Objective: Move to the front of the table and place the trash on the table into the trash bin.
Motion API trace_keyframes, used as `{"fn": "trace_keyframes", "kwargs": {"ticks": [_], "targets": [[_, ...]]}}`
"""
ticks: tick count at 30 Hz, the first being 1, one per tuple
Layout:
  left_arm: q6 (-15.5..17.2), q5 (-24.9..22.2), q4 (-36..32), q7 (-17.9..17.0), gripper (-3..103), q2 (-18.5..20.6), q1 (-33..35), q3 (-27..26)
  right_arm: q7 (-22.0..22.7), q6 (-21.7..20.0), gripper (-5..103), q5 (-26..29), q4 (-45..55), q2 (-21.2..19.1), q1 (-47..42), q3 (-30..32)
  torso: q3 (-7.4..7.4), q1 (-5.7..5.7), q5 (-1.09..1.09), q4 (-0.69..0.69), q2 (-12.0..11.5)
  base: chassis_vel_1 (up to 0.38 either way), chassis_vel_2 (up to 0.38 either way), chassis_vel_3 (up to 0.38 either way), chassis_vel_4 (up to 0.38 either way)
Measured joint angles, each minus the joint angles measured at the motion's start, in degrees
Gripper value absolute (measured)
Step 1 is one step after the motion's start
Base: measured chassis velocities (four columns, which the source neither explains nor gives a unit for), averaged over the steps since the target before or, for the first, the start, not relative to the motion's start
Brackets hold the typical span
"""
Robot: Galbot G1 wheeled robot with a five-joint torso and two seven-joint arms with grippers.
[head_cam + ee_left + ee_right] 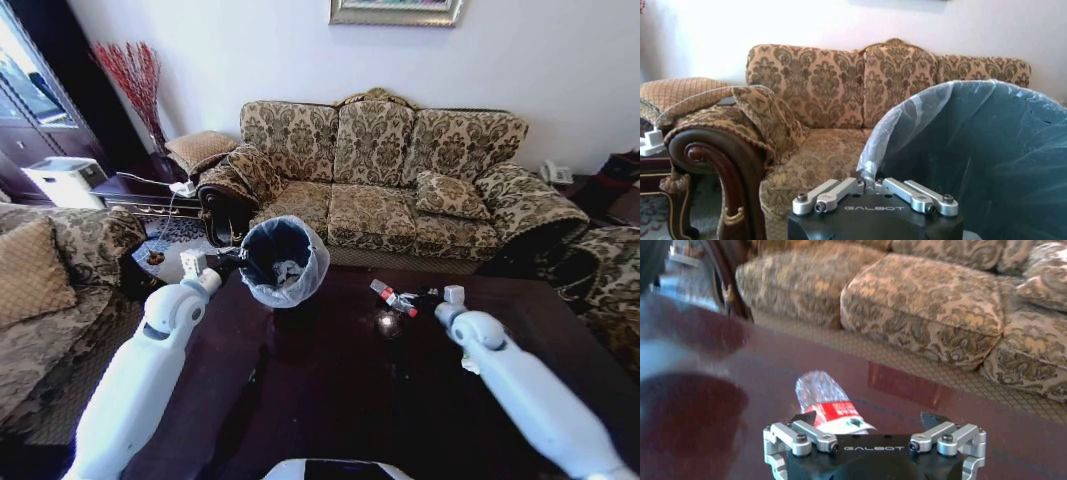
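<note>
- My right pincer [870, 427] is wide open, low over the tabletop [330, 400], with the bottle [830, 407] lying between its jaws.
- I should squeeze the bottle's middle so it won't roll.
- My left pincer [873, 186] is closed, holding the bin [283, 262] by its rim.
- The bin is held above the tabletop.

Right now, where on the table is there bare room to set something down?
The near middle of the table, between both arms, is bare. It is crowded at the far edge: the bin held above it by the left gripper, and the bottle by the open fingers of the right gripper. A white scrap lies beside the right arm.
</note>
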Motion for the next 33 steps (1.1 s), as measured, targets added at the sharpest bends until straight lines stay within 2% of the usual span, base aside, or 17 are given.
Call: {"fn": "trace_keyframes", "kwargs": {"ticks": [3,6,8,14,17,22,27,28,29,31,33], "targets": [[0.0,0.0,1.4,0.0,2,-0.7,-2.4,1.9,-0.5,-0.5,100,0.3,-0.4,-1.8,0.6,-1.0,-0.01,0.00,0.02,0.06,0.0,0.000,0.000,0.000,0.000],[0.2,0.0,3.3,0.1,2,-1.7,-5.3,4.6,0.1,-1.0,100,1.4,0.7,-3.4,-1.7,-0.9,-0.01,0.00,-0.02,-0.05,0.0,0.000,0.000,0.000,0.000],[0.4,0.0,3.8,0.2,2,-2.0,-6.2,5.2,0.3,-1.2,100,1.5,0.9,-3.6,-2.2,-1.6,-0.01,0.00,-0.01,-0.05,0.0,0.000,0.000,0.000,0.000],[0.6,0.0,4.9,0.3,2,-2.7,-7.8,6.8,0.8,-1.5,100,1.6,0.3,-3.3,-2.7,-4.7,-0.01,-0.01,0.01,0.01,0.0,0.000,0.000,0.000,0.000],[0.6,0.0,5.1,0.3,2,-3.2,-8.2,7.2,0.9,-1.1,100,1.4,-0.6,-2.7,-2.5,-5.5,-0.01,-0.01,-0.04,0.00,0.0,0.000,0.000,0.000,0.000],[0.6,-0.1,5.2,0.4,2,-3.6,-8.4,7.8,1.9,0.3,100,0.7,-3.1,-1.4,-1.0,-6.9,-0.01,-0.01,0.01,0.00,0.0,0.000,0.000,0.000,0.000],[0.9,0.0,5.6,0.4,2,-4.0,-9.1,8.5,1.8,0.8,84,0.0,-4.9,-0.4,-0.7,-7.1,-0.01,-0.01,-0.02,0.00,0.0,0.000,0.000,0.000,0.000],[0.9,0.0,5.7,0.4,2,-4.1,-9.2,8.6,1.8,1.0,84,-0.2,-5.0,-0.3,-0.7,-7.1,-0.01,-0.01,-0.02,0.00,0.0,0.000,0.000,0.000,0.000],[1.0,0.1,6.0,0.4,2,-4.3,-9.5,8.9,1.8,1.4,77,-0.6,-5.3,0.2,-1.1,-6.9,-0.01,-0.01,-0.01,0.00,0.0,0.000,0.000,0.000,0.000],[1.0,0.1,6.0,0.4,2,-4.3,-9.6,9.0,1.8,1.6,77,-0.9,-5.4,0.4,-1.3,-6.8,-0.01,-0.01,-0.01,0.00,0.0,0.000,0.000,0.000,0.000],[1.1,0.1,6.0,0.4,2,-4.5,-9.8,9.5,2.2,2.4,68,-1.6,-5.6,1.0,-1.8,-6.3,-0.01,-0.01,-0.02,0.00,0.0,0.000,0.000,0.000,0.000]]}}
